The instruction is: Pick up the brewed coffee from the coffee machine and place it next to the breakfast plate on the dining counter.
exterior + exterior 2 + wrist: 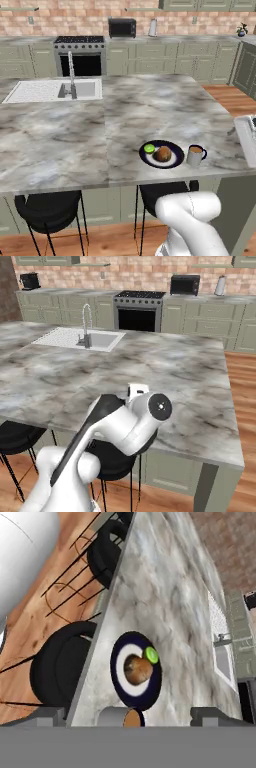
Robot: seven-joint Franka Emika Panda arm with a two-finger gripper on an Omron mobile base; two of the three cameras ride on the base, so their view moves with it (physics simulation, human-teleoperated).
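In the hand view the mug (pixel 122 718) is cut off at the bottom, only part of its grey side, its rim and much of the coffee showing. In the right base view the arm (pixel 125 426) hides the near table (pixel 190 386) edge. The 2 stools (pixel 47 210) sit partly hidden under the table.

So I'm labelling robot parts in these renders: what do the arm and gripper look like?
The arm is glossy white with rounded, tube-like links, a dark grey band along one link and a round dark joint cap with a small light centre. The gripper has two small dark grey, blocky fingertips. No cables or markings are visible.
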